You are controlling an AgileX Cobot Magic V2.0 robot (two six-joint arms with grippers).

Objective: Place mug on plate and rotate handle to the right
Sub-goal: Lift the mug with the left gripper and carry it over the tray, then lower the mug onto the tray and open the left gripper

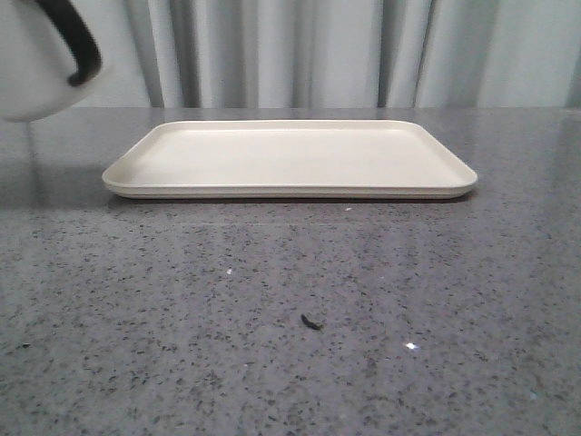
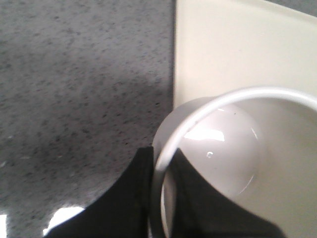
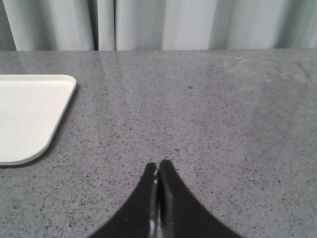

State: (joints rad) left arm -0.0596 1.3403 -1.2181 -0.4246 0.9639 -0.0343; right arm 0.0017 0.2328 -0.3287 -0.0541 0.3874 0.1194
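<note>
Speckled grey tabletop filled the foreground of the front view, with one small dark fleck on it toward 6 o'clock of the plate. Plate lay flat mid-table, long axis running 9 to 3 o'clock, nothing on it.

Mug hung in the air at the upper left of the front view, off the tabletop, toward 10 o'clock of the plate. Handle faced roughly 3 o'clock, toward the plate.

Left wrist view looked down into the mug: left gripper pinched the wall at the rim, one finger inside, one outside. Mug mouth sat over the plate's 9 o'clock edge, partly above plate, partly above tabletop.

Right gripper was pressed together and empty, low over bare tabletop past the plate's 3 o'clock end, well apart from the mug.

Judgement: left arm was the working arm; the coming move turned on carrying the mug toward 3 o'clock, inboard of the rim, then lowering.
</note>
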